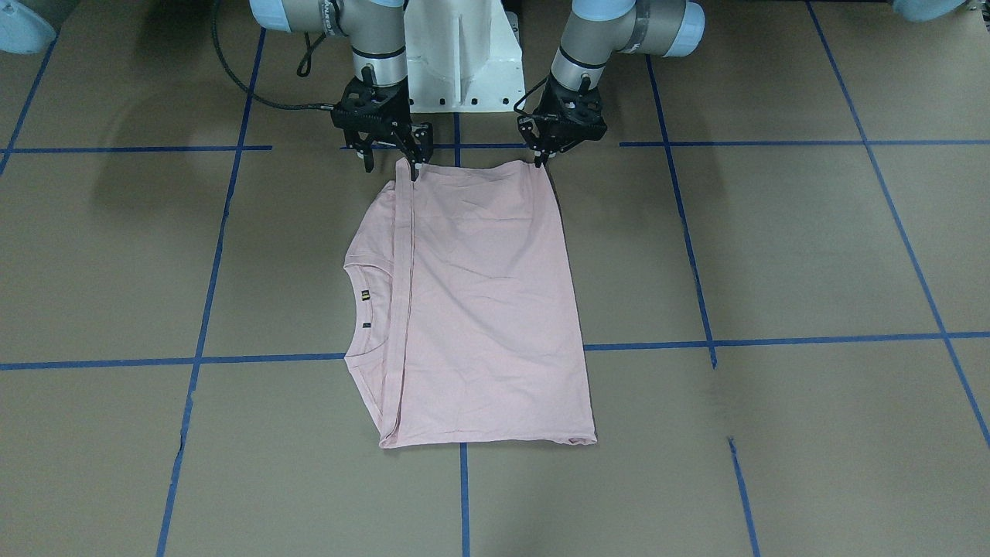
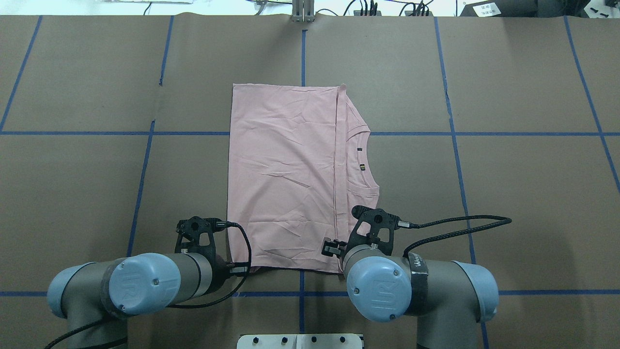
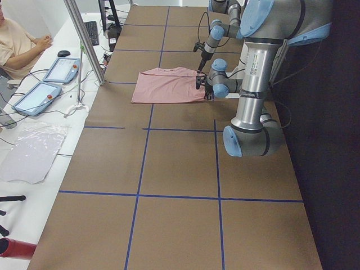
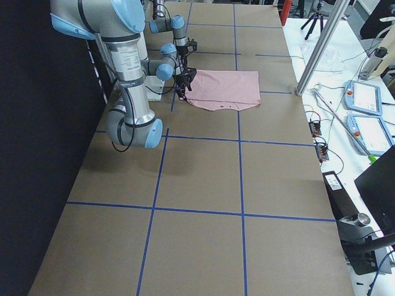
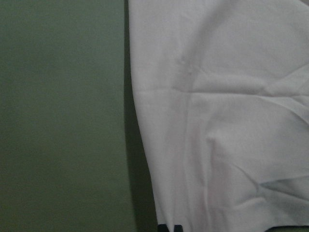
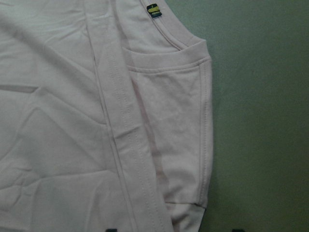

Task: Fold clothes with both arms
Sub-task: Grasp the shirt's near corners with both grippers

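- Right gripper [image 1: 392, 167]: jaws apart, straddling the near right corner of the folded pink T-shirt [image 2: 286, 179].
- Left gripper [image 1: 539, 158]: at the near left corner. Its jaws are together.
- T-shirt flat on the table [image 2: 508, 194], long axis 6 to 12 o'clock from the robot, collar [image 2: 371, 160] at 3.
- Judgement: garment lies at 12 from both grippers, equally near. The next fold would carry the near edge toward 12.

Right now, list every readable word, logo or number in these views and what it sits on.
"UR": logo on the left arm's joint cap and the right arm's joint cap.
White lettering on that arm's black band: too blurred.
The neck tag of the T-shirt: too small to read.
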Controlling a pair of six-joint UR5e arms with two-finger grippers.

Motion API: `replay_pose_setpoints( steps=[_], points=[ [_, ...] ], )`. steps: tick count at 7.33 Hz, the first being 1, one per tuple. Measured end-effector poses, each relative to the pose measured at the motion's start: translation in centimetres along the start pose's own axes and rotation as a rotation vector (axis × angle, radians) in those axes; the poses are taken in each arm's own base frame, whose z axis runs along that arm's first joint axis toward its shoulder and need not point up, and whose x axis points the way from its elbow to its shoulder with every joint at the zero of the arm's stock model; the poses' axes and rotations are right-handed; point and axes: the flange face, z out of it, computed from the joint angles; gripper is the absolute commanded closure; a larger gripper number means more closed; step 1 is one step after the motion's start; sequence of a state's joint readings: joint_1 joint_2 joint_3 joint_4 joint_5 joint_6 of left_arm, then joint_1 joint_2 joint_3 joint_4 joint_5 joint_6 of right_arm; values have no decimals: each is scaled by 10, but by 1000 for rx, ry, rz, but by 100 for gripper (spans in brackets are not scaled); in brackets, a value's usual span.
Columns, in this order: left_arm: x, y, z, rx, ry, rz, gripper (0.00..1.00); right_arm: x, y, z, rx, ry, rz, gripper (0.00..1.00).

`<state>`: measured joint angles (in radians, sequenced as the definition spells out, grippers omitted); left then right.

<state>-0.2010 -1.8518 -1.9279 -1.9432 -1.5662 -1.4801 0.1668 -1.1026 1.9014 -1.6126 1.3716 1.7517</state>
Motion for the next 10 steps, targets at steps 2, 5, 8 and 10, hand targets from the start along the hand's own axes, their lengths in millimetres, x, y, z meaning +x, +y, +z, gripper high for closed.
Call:
replay_pose_setpoints(
  steps=[2,5,8,10],
  points=[
    [1,0,-1,0,3,0,100,-5,3,9,3,13,-3,30],
    [3,0,-2,1,7,0,100,-8,5,15,9,15,-4,35],
    [4,0,-2,1,8,1,100,-10,6,21,13,25,-6,39],
    [4,0,-2,1,8,1,100,-9,6,24,14,30,-6,91]
  ],
)
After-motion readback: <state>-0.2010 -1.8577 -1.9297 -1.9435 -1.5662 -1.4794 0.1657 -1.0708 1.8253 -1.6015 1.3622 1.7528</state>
